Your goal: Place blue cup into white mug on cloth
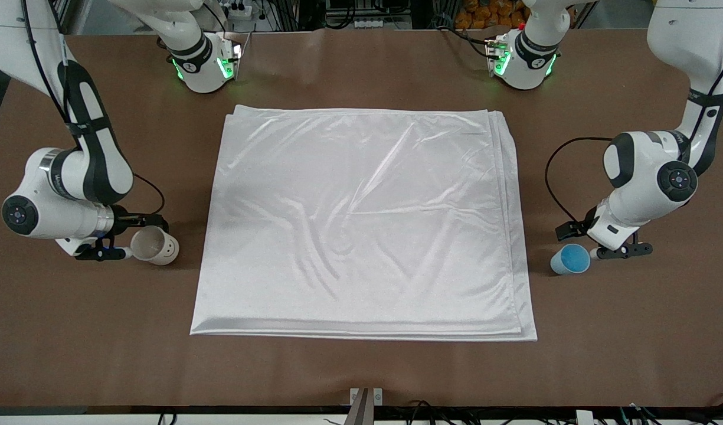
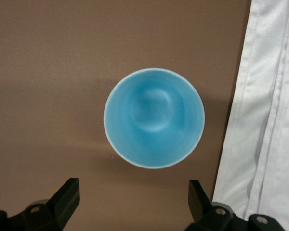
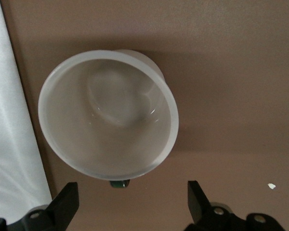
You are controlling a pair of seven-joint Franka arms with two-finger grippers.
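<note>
Front view: we see the cloth (image 1: 364,224) spread flat mid-worktop (image 1: 361,372), wrinkled, layered edges showing at the left arm's end. Nothing sits on it.

The blue cup (image 1: 571,259) stands upright on the bare worktop off the cloth, toward the left arm's end. The white mug (image 1: 154,245) stands upright on bare worktop off the cloth at the right arm's end, small dark marks on its side. Cup and mug are well apart, with the cloth between them.

Left arm: upper link drops from its base, elbow bent, wrist angled down, left claw (image 1: 597,241) low over the worktop just beside the blue cup. In the left wrist view we see the claw (image 2: 132,202) released, fingers (image 2: 67,197) spread wide, blue cup (image 2: 154,118) clear of both tips, cloth (image 2: 267,120) edge beside it. Nothing is grasped.

Right arm: folded the same way, forearm roughly level, wrist pointing toward the mug, right claw (image 1: 122,236) low and just beside it. In the right wrist view the claw (image 3: 132,202) is released, fingers (image 3: 67,199) wide apart, mug (image 3: 108,115) rim near the tips; we cannot tell if they touch. A dark handle stub shows at the rim nearest the claw. Cloth (image 3: 9,144) edge is just beside the mug.
</note>
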